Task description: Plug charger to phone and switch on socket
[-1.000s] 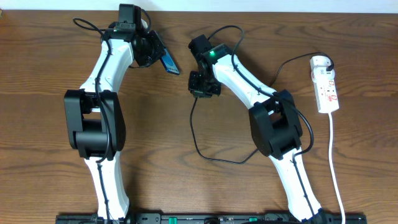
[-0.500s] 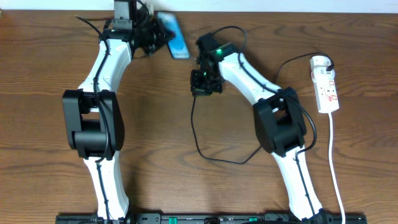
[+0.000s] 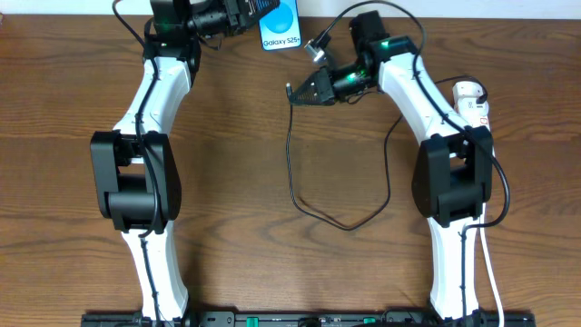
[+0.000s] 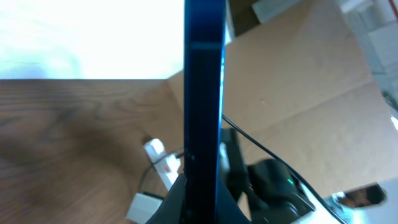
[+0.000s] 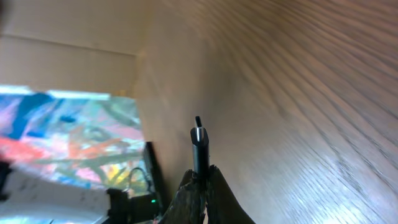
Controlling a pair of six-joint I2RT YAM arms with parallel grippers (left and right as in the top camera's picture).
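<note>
My left gripper (image 3: 247, 14) is shut on the phone (image 3: 280, 25), held raised at the table's back edge with its blue screen and "Galaxy S25+" text facing up. The left wrist view shows the phone (image 4: 204, 99) edge-on between the jaws (image 4: 200, 199). My right gripper (image 3: 304, 91) is shut on the charger's connector tip (image 5: 198, 140), which sticks out beyond the jaws (image 5: 200, 177); its black cable (image 3: 300, 173) hangs in a loop onto the table. The tip is a short way right of and below the phone. The white socket (image 3: 474, 102) is partly hidden behind the right arm.
The socket's white cord (image 3: 495, 272) runs down the right side of the table. Cardboard panels (image 4: 298, 93) stand at the table's sides. The black arm rail (image 3: 300, 320) lies along the front edge.
My left gripper has lifted the phone toward the back edge and turned its screen up. My right gripper has swung up with the connector, pulling the cable along, and the arm now partly covers the socket.
</note>
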